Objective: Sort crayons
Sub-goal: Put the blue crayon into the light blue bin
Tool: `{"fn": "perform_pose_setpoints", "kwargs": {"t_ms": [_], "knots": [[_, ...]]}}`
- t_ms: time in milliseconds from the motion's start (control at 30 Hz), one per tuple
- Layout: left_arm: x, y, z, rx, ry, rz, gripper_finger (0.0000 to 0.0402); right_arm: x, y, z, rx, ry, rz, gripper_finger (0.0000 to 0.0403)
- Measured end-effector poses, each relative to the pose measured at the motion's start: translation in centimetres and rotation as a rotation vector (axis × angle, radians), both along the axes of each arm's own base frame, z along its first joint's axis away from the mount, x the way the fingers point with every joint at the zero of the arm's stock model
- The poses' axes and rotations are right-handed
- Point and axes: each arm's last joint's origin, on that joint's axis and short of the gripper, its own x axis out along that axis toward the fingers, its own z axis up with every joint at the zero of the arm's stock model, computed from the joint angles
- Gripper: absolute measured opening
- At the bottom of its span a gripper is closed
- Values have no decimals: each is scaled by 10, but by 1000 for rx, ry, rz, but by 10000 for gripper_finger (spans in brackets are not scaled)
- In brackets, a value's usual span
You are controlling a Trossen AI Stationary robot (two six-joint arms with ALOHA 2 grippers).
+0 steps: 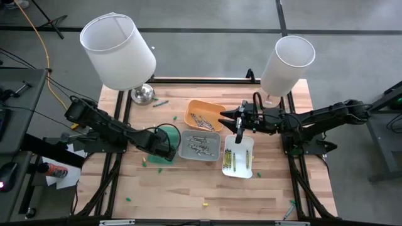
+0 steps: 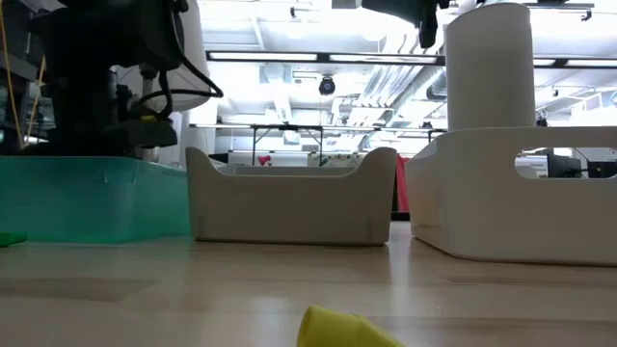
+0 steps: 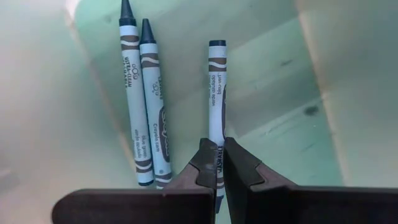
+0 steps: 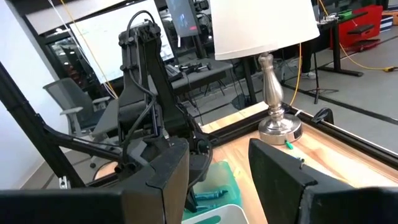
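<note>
Crayons like that green one [image 3: 216, 93] are light, stiff, snappable. Left gripper [image 3: 219, 163] pinches its end over the green tray [image 1: 168, 134]; mid-wrapper seems safer. Right gripper [image 4: 217, 171] hovers spread, empty.

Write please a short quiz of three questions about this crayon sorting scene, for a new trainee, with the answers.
1. True or false: the left gripper has its jaws shut on a crayon over the green tray.
2. Which tray lies under the right gripper? A orange tray, B white tray, C grey tray.
3. Fill in: a loose yellow crayon lies on the ____.

Key: 1 true. 2 A, the orange tray. 3 table.
</note>
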Motion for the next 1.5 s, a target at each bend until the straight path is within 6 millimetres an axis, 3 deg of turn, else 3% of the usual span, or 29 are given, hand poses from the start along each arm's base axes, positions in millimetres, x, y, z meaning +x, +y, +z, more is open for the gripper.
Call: {"fn": "perform_pose_setpoints", "kwargs": {"t_ms": [267, 700, 900, 1033, 1133, 1367, 1500], "knots": [[0, 1, 0, 20, -7, 1, 13, 0, 0, 0, 0, 0, 1, 160], [-1, 1, 2, 7, -12, -1, 118, 0, 0, 0, 0, 1, 1, 160], [-5, 2, 22, -22, -98, -1, 148, 0, 0, 0, -1, 3, 2, 160], [-11, 9, 47, -6, -231, 13, 152, 0, 0, 0, -1, 4, 1, 160], [-15, 17, 75, 68, -432, -20, 150, 0, 0, 0, 0, 4, 1, 160], [-34, 33, 166, 496, -1013, -247, 145, 0, 0, 1, 22, -15, 3, 160], [-48, 40, 206, 683, -1267, -375, 145, 0, 1, 4, 88, -57, 36, 160]]}}
